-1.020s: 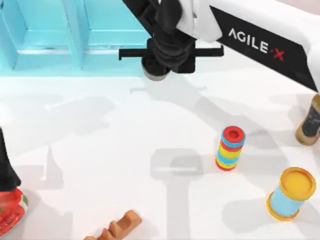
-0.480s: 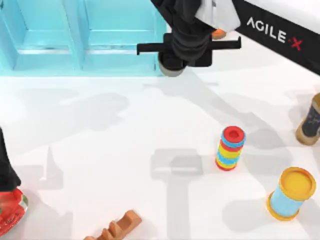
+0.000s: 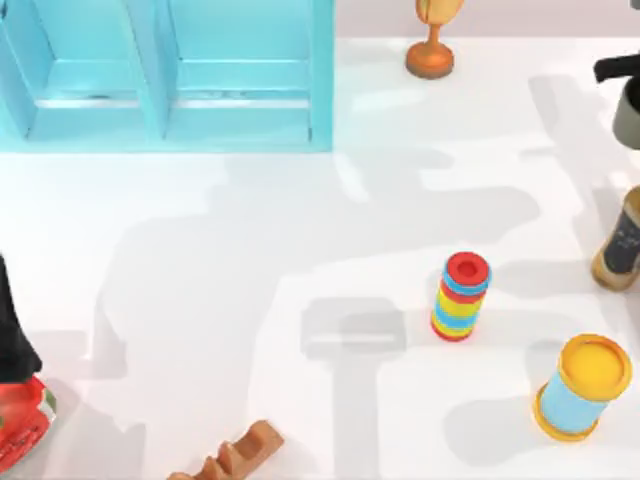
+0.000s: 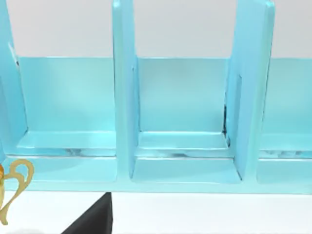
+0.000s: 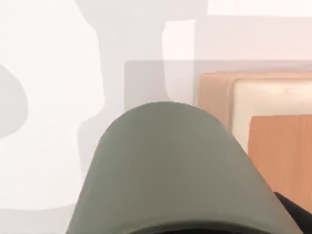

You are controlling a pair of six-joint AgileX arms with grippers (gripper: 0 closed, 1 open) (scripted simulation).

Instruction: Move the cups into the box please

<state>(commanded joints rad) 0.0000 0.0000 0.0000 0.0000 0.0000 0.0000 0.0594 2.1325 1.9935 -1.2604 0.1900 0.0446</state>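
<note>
Grey-olive cup (image 5: 170, 170) looms close at the right wrist; box (image 4: 185, 122) faces the left.

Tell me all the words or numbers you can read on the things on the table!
None can be read.
The brown bottle at the table's right edge has a dark label, too blurred to read.
The box, ring stack and yellow-topped cylinder carry no writing.
</note>
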